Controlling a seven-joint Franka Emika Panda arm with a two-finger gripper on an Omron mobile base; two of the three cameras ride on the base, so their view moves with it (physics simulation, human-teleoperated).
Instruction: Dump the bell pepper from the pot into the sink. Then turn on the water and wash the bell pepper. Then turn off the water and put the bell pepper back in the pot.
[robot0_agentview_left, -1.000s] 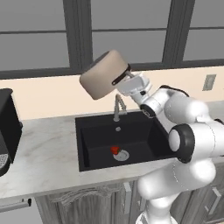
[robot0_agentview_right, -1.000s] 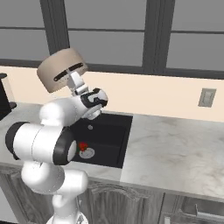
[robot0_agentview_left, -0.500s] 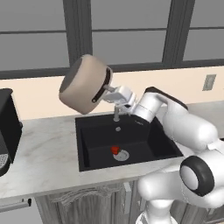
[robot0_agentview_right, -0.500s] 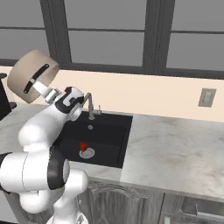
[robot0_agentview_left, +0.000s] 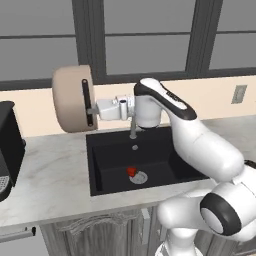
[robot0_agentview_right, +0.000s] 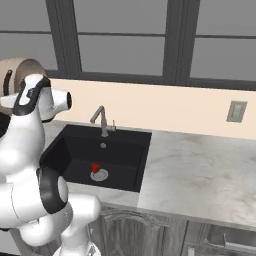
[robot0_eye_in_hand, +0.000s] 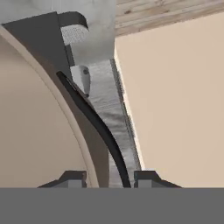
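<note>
over the left stretch of the marble counter (robot0_agentview_left: 55, 170), the pot (robot0_agentview_left: 71, 99) hangs in the air tipped onto its side, its beige wall facing the left base camera and one dark curved handle (robot0_agentview_left: 87, 104) running down the side nearest the arm. the gripper (robot0_agentview_left: 93, 111) reaches out level from the white arm and its fingers are clenched on that handle; in the hand view the thin black handle (robot0_eye_in_hand: 101, 131) curves down between the two fingertips (robot0_eye_in_hand: 72, 177), with the pot's tan wall (robot0_eye_in_hand: 35, 131) on one side. from the right base view the pot (robot0_agentview_right: 15, 79) shows at the far left edge, partly hidden behind the arm's upper joint. down in the sink (robot0_agentview_left: 112, 145), the bell pepper (robot0_agentview_left: 131, 171) lies on the black floor, touching or just beside the round silver drain (robot0_agentview_left: 139, 177); the right base view shows the same red bell pepper (robot0_agentview_right: 95, 166) at the drain's (robot0_agentview_right: 99, 175) far-left edge, inside the sink (robot0_agentview_right: 125, 160). the grey faucet (robot0_agentview_right: 101, 119) stands at the back rim of the basin with its spout angled over it, and no stream comes from it. a black appliance (robot0_agentview_left: 9, 150) sits on the counter at the far left, well apart from the sink. a wall outlet (robot0_agentview_right: 235, 111) sits on the cream backsplash to the right
</note>
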